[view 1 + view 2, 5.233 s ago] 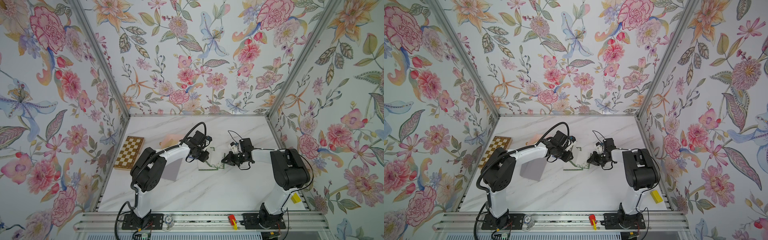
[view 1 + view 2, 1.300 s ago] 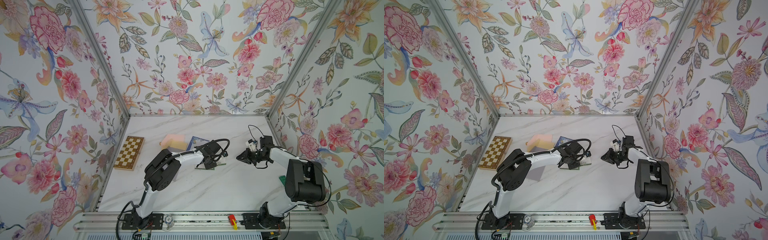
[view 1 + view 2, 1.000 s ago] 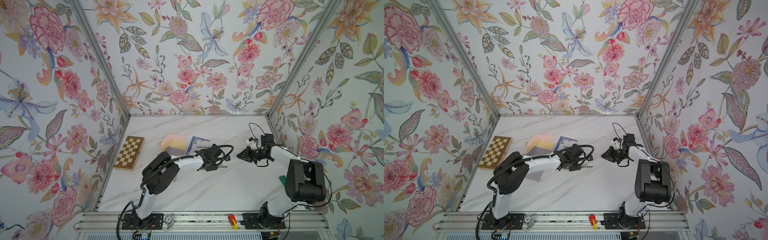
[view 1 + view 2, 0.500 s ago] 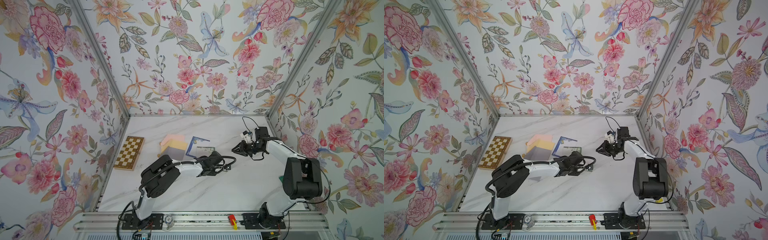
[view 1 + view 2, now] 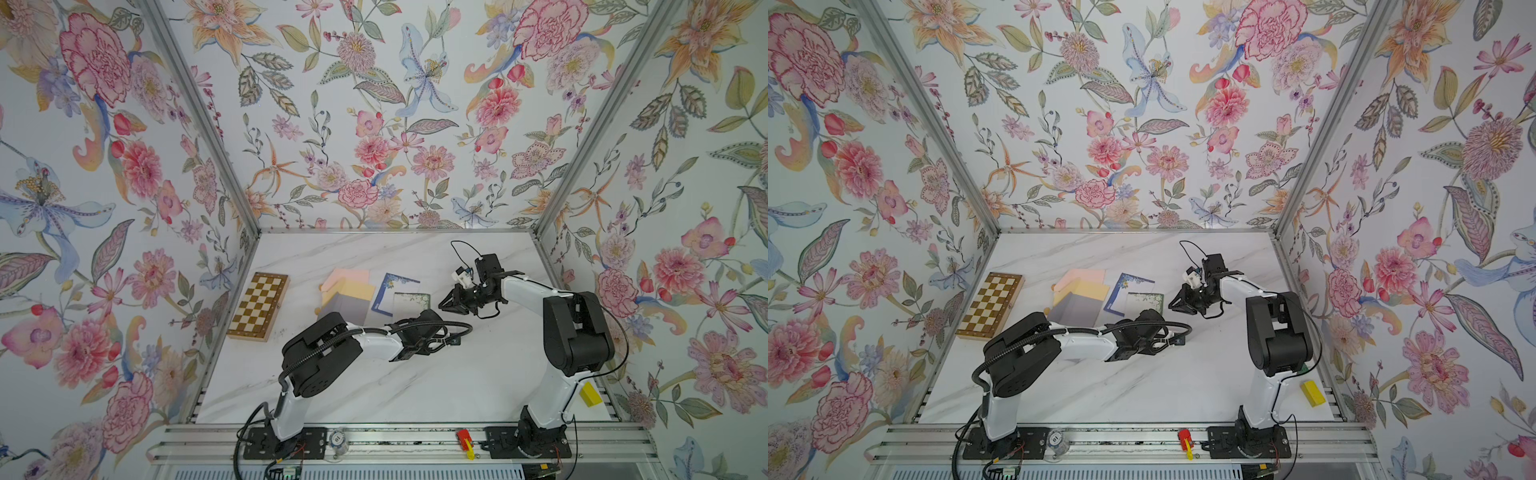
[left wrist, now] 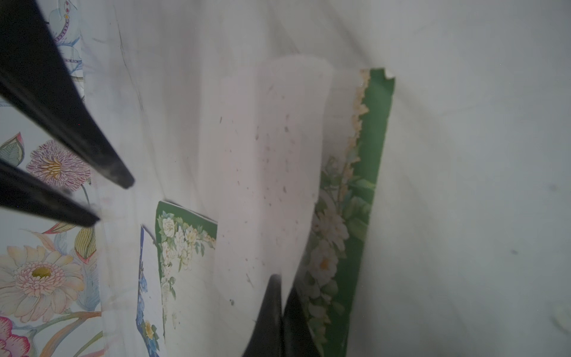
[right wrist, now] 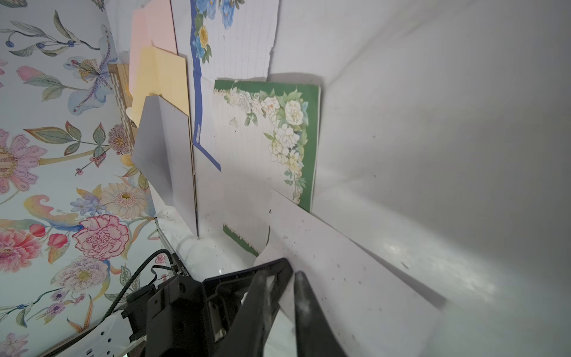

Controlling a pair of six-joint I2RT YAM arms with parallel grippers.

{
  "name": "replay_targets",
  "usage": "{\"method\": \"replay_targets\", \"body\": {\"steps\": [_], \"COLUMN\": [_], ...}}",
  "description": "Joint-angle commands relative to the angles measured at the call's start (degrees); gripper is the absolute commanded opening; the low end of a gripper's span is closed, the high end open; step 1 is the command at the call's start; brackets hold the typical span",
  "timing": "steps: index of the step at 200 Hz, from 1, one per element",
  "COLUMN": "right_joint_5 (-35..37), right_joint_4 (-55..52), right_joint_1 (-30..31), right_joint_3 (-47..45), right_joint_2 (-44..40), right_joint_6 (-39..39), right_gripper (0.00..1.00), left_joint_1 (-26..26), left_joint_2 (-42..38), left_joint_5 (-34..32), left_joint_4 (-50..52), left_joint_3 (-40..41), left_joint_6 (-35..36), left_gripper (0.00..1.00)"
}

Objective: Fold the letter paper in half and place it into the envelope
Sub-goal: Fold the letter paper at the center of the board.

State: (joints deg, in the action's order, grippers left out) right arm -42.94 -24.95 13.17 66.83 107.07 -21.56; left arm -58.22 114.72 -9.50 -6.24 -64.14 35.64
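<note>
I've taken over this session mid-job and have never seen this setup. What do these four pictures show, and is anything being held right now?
Two robot arms, the left arm and the right arm, stand on a marble table inside flower-papered walls. The two wide pictures look down from overhead and are almost the same view. The other two come from a camera on each arm's wrist.

On the table lie a chessboard, a pink envelope, a yellow envelope, a grey envelope, a blue-bordered letter paper and a green-bordered letter paper.

The left gripper is shut on an edge of the green-bordered letter paper, holding it raised so that its white back curls over. The right gripper hangs nearby, jaws slightly apart, holding nothing.
</note>
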Motion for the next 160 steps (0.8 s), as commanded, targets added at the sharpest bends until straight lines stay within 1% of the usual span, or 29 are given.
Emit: {"method": "replay_targets", "body": {"steps": [1, 31, 77, 160], "right_joint_5": [-0.49, -0.21, 1.29, 2.51], "right_joint_4": [3.18, 5.5, 5.83, 5.9], "right_joint_1": [2.21, 4.14, 6.41, 5.02], "right_joint_3": [1.44, 1.57, 2.61, -0.93], "right_joint_2": [1.82, 4.29, 7.2, 6.32], "right_joint_6": [-2.71, -4.44, -4.47, -3.42], "right_gripper": [0.19, 0.17, 0.16, 0.16], "left_joint_1": [-0.72, -0.67, -0.73, -0.54], "left_joint_2": [-1.9, -1.85, -1.47, -0.33], "left_joint_5": [-0.45, 0.63, 1.63, 2.71], "left_joint_4": [-0.2, 0.46, 2.27, 4.4], "left_joint_3": [0.77, 0.53, -0.38, -1.43], "left_joint_6": [0.72, 0.6, 0.32, -0.65], "left_gripper": [0.0, 0.0, 0.0, 0.0]}}
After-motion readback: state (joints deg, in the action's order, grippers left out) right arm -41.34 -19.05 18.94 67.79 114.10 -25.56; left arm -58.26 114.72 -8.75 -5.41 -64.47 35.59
